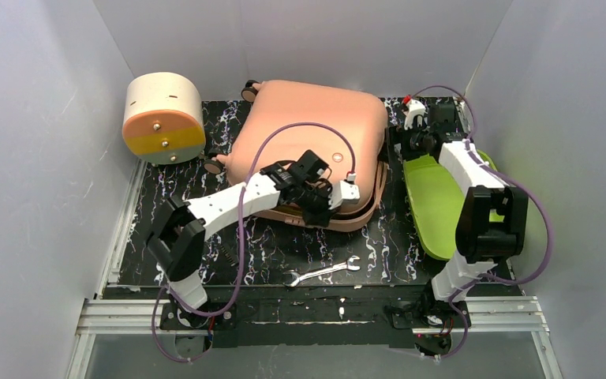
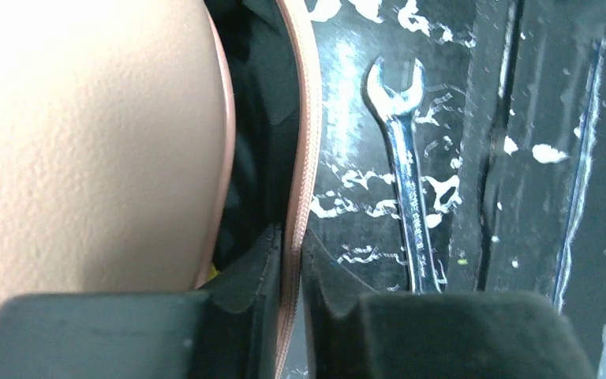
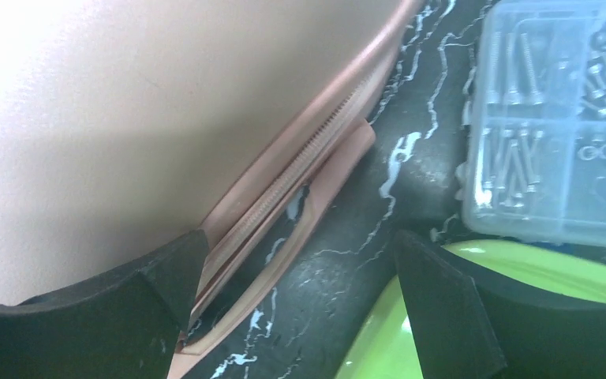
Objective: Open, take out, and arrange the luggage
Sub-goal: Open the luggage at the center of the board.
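Note:
The luggage (image 1: 308,130), a salmon-pink hard-shell suitcase, lies flat mid-table with its wheels toward the back left. At its near edge my left gripper (image 1: 316,210) is shut on the loose pink zipper strip (image 2: 304,158). In the left wrist view both fingers (image 2: 256,276) pinch that strip, with the shell (image 2: 87,142) to the left and dark lining in the gap. My right gripper (image 1: 407,140) stands open beside the case's right side. Its jaws (image 3: 300,276) straddle bare mat, the left finger (image 3: 150,276) against the zipper seam (image 3: 300,166).
A steel wrench (image 1: 323,271) lies on the black marbled mat in front of the case. A lime-green tray (image 1: 434,197) sits to the right under the right arm. A clear box of screws (image 3: 560,118) lies beside it. A cream-and-orange drum box (image 1: 162,118) stands at the back left.

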Robot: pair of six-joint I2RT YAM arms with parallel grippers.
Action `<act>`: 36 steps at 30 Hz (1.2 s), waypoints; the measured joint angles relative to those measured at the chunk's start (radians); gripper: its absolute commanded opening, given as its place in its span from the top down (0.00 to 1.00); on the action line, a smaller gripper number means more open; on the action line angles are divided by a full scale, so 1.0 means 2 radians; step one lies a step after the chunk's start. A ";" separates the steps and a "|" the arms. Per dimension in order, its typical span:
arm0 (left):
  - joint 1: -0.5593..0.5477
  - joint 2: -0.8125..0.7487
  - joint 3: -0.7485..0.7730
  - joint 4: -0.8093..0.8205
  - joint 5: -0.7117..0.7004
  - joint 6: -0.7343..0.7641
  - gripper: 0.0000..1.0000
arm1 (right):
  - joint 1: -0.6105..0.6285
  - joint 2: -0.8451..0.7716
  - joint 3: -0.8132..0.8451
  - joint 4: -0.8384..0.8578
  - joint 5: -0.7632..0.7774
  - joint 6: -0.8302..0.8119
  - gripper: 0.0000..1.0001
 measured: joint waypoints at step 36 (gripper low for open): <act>0.347 -0.175 0.034 -0.119 -0.038 0.409 0.03 | 0.048 -0.278 0.006 -0.222 -0.126 -0.320 0.02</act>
